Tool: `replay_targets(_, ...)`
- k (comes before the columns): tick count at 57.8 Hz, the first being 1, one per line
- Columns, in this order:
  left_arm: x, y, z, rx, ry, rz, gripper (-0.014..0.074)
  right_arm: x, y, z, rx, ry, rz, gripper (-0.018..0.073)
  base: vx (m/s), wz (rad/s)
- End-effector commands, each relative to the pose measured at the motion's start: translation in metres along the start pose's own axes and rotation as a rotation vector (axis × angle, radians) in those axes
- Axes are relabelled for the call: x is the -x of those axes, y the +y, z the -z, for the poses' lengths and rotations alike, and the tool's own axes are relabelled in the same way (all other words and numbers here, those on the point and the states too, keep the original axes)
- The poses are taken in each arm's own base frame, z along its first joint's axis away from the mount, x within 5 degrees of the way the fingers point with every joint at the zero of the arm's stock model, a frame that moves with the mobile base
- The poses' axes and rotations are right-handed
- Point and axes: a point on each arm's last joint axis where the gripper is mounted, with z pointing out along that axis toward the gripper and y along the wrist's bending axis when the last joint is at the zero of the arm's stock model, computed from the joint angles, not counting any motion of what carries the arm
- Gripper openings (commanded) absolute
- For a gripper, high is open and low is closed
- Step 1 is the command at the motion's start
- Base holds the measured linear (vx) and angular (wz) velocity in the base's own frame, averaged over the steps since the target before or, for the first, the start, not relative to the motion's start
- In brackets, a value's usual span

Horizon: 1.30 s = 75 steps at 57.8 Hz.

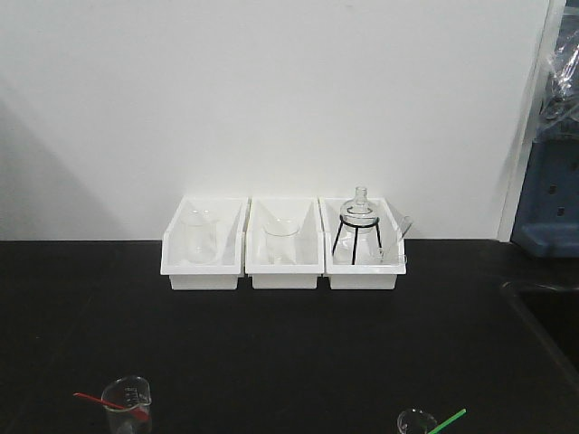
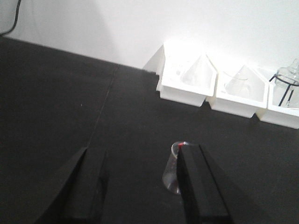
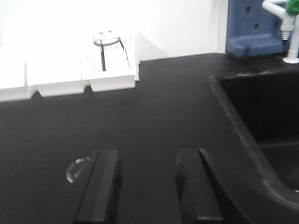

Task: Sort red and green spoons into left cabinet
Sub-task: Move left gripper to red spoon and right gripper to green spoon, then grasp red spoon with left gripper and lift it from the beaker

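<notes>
Red spoon [image 1: 109, 400] in beaker [image 1: 127, 402], axis L–R, sticks out L, just ahead of spread L gripper [image 2: 140, 191]. Green spoon [image 1: 448, 422] slants up-R; R gripper [image 3: 147, 186] spread.

Green spoon [image 1: 450, 420] partly off-frame

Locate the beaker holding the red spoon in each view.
Front view: beaker at bottom left, red spoon poking out leftward.
Left wrist: lower centre, partly behind the left gripper.
Right wrist: not in it.
Shared landmark: the row of white bins against the wall.
</notes>
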Motion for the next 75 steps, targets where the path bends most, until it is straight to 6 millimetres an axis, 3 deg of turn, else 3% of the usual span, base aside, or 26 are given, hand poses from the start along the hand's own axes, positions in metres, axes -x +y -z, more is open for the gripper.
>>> replay_targets(1,0.013,-0.003,-0.009,-0.012,-0.076,0.027,0.0472,0.011,0.002,-0.008,0.037,-0.218,-0.045,0.0365,0.0,0.0)
replay_targets(17,0.013,-0.007,-0.035,-0.045,-0.098,0.047,0.0472,-0.008,0.012,-0.042,0.162,-0.148,0.089,0.0365,0.0,0.0)
replay_targets(26,0.001,-0.019,-0.059,-0.132,-0.052,0.03,0.0472,-0.019,0.023,-0.064,0.299,-0.112,0.071,0.0365,0.0,0.0)
replay_targets(40,-0.013,-0.036,-0.091,-0.307,-0.12,-0.088,0.0472,-0.039,0.026,-0.09,0.357,-0.057,0.02,0.037,0.0,0.0)
replay_targets(61,-0.053,-0.033,-0.132,-0.366,-0.16,-0.079,0.0472,-0.05,0.026,-0.1,0.376,-0.045,0.056,0.037,0.0,0.0)
replay_targets(75,-0.073,-0.018,-0.146,-0.248,-0.138,-0.052,0.0472,-0.05,0.026,-0.1,0.374,-0.041,0.059,0.037,0.0,0.0)
